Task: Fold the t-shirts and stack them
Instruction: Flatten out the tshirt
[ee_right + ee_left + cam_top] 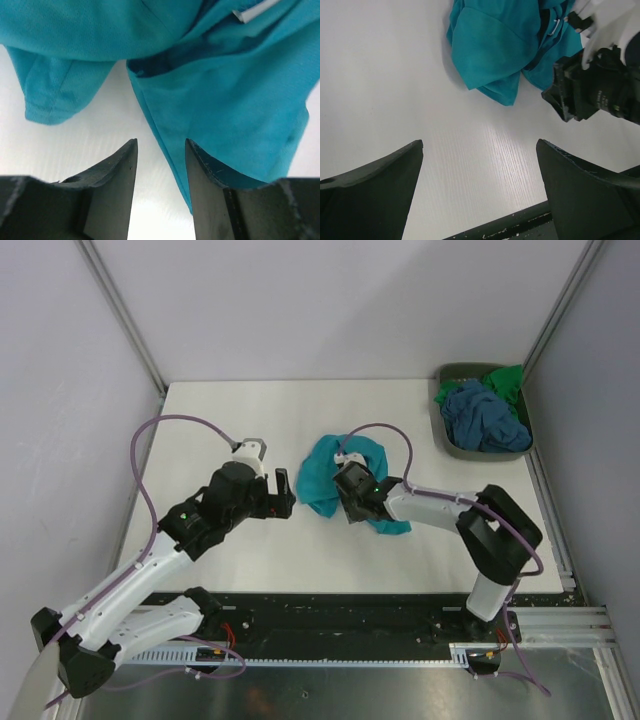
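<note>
The teal t-shirt (328, 472) (495, 45) (225, 100) lies crumpled at the middle of the white table. My right gripper (343, 505) (161, 141) sits low at its near edge, jaws narrowed but still apart. The shirt's hem runs between them, against the right finger (200, 175), with bare table showing in the gap. My left gripper (282, 496) (480, 142) hovers just left of the shirt, wide open and holding nothing. A slate-blue t-shirt (485, 420) and a green t-shirt (506, 380) lie bunched in the bin (441, 435).
The grey-green bin stands at the back right corner of the table. Grey walls close in the table on the left, back and right. A dark rail (350, 610) runs along the near edge by the arm bases. A purple cable (385, 432) loops over the teal shirt.
</note>
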`<state>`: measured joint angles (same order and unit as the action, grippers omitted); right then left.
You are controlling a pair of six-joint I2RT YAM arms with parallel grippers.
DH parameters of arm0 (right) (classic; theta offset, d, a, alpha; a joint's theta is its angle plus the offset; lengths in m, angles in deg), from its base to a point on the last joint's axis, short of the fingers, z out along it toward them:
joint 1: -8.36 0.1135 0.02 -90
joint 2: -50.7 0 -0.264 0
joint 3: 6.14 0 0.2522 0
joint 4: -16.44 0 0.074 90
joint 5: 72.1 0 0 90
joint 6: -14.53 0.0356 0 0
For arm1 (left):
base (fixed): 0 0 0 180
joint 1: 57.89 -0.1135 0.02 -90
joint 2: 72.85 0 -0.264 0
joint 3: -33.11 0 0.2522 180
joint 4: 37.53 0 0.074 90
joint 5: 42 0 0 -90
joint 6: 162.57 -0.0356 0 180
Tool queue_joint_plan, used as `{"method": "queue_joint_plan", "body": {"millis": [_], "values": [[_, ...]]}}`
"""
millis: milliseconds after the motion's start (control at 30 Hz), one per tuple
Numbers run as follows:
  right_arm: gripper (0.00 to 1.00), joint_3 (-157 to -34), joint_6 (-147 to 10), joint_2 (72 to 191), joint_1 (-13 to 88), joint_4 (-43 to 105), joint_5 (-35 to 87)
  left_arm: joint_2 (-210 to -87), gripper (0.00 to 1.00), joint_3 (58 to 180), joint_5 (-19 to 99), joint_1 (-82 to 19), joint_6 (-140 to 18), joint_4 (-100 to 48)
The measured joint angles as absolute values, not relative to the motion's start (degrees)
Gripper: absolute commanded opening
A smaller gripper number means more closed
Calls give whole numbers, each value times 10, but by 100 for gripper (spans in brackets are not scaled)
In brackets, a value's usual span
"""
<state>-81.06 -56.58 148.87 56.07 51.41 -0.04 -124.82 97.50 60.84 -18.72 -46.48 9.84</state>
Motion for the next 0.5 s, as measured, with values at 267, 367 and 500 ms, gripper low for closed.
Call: {"method": "queue_joint_plan", "body": {"millis": [267,367,500], "values": [[47,-833,-584,1536,536,493,11,-1247,99,975,608,-187,-465,98],[45,-837,-586,1546,525,488,19,-1247,99,975,608,-187,-465,98],[42,-842,-586,1557,517,482,33,-1247,99,975,608,-187,-465,98]]}}
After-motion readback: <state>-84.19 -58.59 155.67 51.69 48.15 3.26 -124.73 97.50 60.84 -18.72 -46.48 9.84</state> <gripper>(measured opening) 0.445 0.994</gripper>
